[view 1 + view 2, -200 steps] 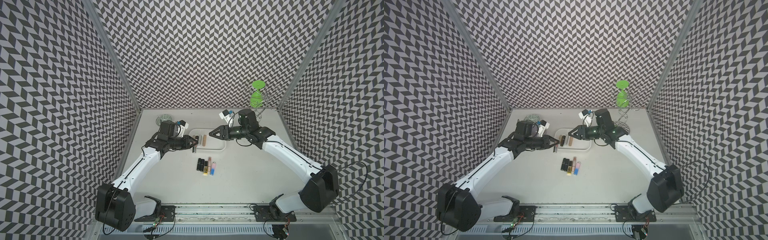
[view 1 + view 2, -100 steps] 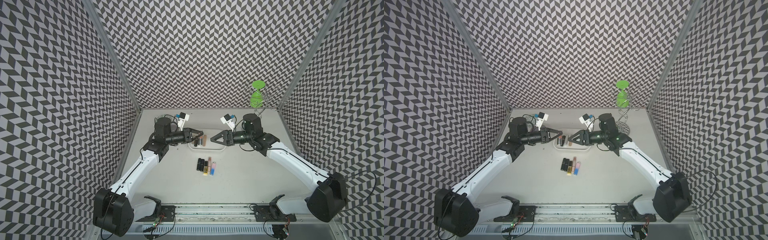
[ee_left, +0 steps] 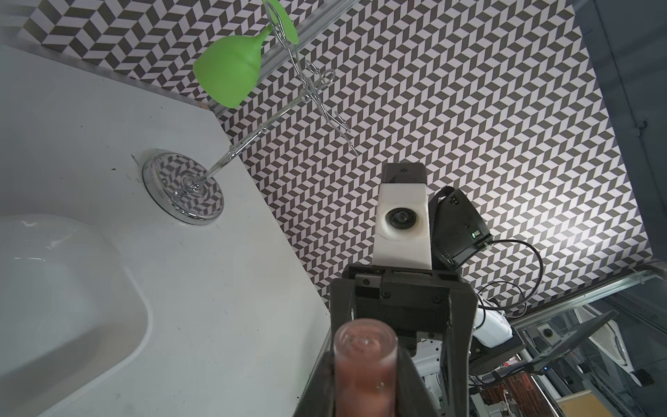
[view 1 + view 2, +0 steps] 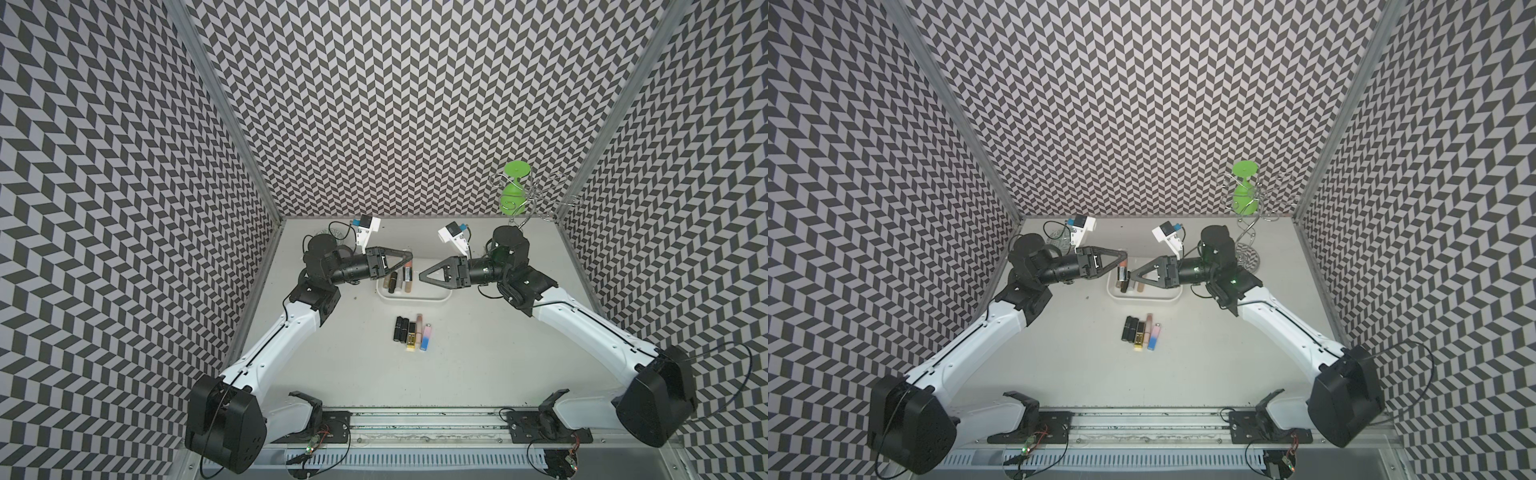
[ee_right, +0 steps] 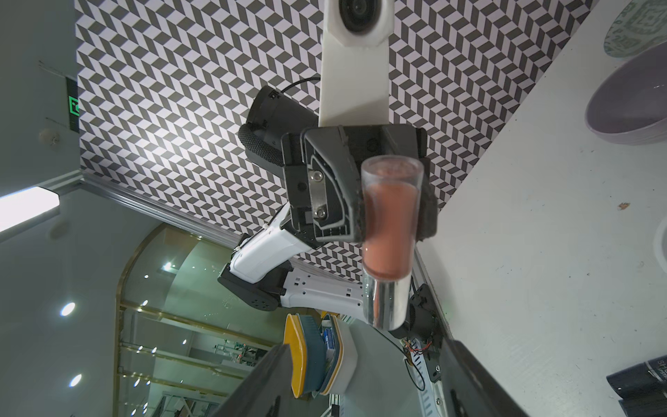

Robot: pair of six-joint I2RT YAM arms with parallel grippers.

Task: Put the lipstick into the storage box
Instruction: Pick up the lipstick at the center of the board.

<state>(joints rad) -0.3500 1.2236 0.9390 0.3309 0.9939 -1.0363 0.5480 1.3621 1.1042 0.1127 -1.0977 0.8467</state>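
Right now the left gripper [image 4: 409,257] is clamped on a pink lipstick [image 5: 388,231], held above the storage box [image 4: 441,297] at its far side. The right gripper [image 4: 422,276] gapes empty alongside. Handover step, I'd say: right takes hold, then left releases.

Left gripper [image 4: 409,257] no longer sits low at the left rim of the storage box [image 4: 434,296]. It is now raised and shifted inward over that end, clamped on the pink lipstick [image 4: 409,263]. Right gripper [image 4: 421,276] sits slightly nearer the front, fingers parted wider, holding nothing.
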